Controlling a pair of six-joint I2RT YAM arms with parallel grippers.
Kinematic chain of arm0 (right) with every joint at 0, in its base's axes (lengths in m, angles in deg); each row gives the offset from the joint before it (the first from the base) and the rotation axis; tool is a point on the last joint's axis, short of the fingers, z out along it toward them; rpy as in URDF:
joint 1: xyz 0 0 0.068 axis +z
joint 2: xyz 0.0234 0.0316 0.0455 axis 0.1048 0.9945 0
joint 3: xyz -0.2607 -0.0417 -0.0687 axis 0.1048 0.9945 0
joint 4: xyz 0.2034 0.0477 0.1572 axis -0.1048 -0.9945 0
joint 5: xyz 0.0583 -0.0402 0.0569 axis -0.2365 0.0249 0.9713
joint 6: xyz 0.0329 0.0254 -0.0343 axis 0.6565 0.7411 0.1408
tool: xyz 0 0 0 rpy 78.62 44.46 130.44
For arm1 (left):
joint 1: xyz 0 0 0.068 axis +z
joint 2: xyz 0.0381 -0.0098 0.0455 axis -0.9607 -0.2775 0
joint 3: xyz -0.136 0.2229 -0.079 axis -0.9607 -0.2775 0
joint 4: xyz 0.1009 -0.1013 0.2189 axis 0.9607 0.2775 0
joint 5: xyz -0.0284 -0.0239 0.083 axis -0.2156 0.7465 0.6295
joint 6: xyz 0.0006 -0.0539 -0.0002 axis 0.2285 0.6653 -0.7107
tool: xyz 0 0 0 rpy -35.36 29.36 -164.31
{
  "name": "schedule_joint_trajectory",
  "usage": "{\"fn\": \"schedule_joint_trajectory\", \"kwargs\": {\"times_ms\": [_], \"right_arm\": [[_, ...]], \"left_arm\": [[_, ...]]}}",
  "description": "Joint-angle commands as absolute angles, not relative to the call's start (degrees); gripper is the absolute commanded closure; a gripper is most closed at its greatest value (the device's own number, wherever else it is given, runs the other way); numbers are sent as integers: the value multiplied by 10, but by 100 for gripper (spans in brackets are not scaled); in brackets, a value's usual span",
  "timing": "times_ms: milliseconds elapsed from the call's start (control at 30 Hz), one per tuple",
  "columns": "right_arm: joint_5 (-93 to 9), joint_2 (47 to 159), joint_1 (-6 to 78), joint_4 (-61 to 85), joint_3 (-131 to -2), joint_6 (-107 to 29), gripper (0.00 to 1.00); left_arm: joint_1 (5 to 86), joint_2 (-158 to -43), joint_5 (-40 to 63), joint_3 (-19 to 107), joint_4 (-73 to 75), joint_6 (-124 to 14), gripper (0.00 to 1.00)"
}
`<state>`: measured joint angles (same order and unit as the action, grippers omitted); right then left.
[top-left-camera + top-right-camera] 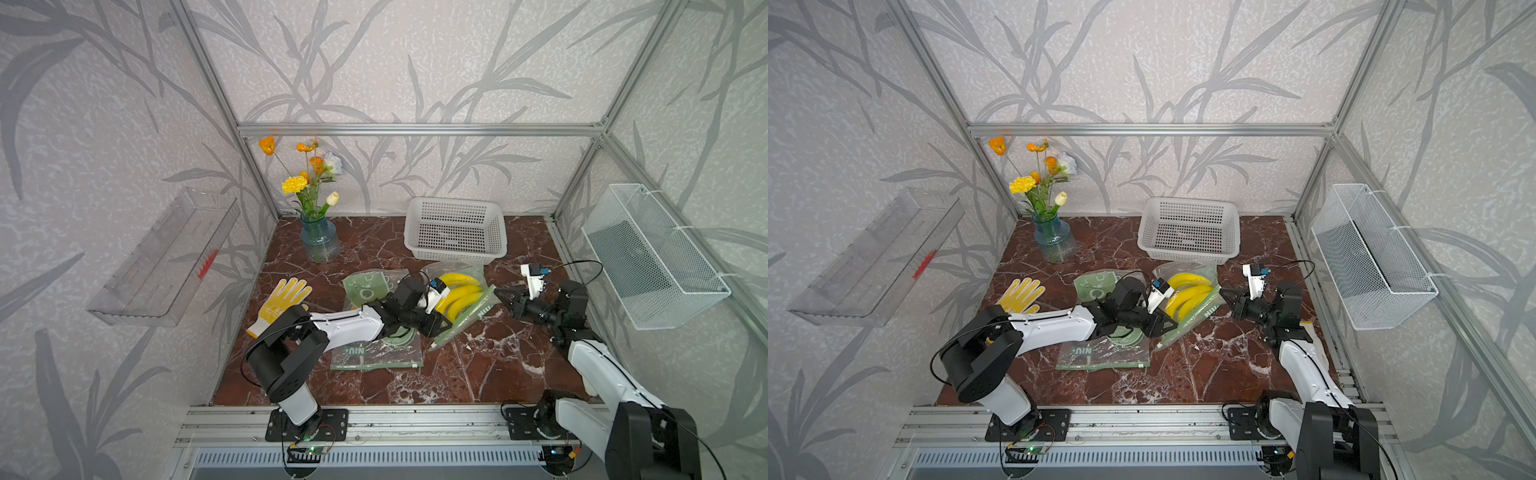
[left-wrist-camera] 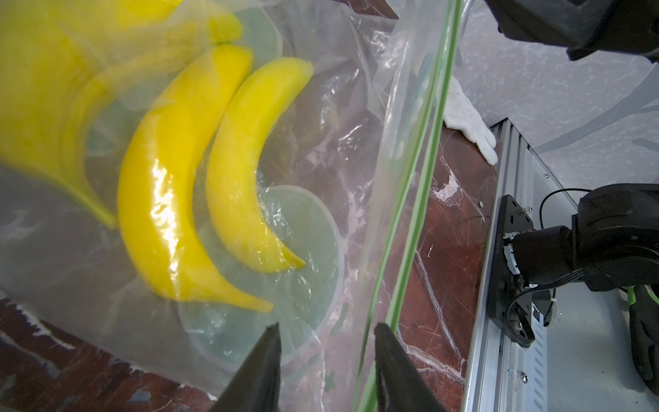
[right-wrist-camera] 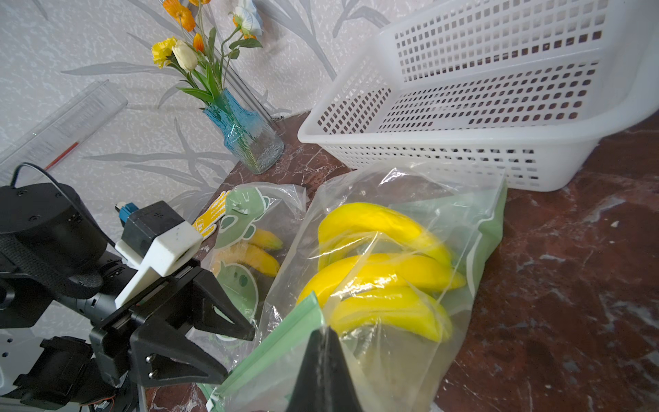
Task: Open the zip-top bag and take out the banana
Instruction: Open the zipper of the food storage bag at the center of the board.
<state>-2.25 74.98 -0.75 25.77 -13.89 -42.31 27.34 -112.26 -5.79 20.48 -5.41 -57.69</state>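
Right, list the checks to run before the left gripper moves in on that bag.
1. Right gripper shut on the clear plastic zip-top bag at its green zip strip: ok.
2. Left gripper open, jaws apart at the strip: ok.
3. Bag mouth parted: cannot tell.
4. Yellow bananas out of the bag: not ok, all inside.
5. Second clear bag with green prints clear of the left arm: not ok, it lies under it.

Clear, green-zippered zip-top bag [image 1: 478, 311] on the tabletop [image 1: 478, 374], yellow banana bunch [image 1: 459, 294] inside.
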Motion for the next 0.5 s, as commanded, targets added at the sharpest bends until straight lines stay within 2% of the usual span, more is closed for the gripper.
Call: {"fn": "schedule_joint_trajectory", "kwargs": {"times_ms": [0, 467], "right_arm": [[-28, 746, -9, 271, -132, -417, 100], [-51, 729, -9, 283, -119, -400, 100]], "left_arm": [[266, -1127, -67, 201, -58, -578, 58], [231, -1139, -29, 195, -48, -573, 63]]}}
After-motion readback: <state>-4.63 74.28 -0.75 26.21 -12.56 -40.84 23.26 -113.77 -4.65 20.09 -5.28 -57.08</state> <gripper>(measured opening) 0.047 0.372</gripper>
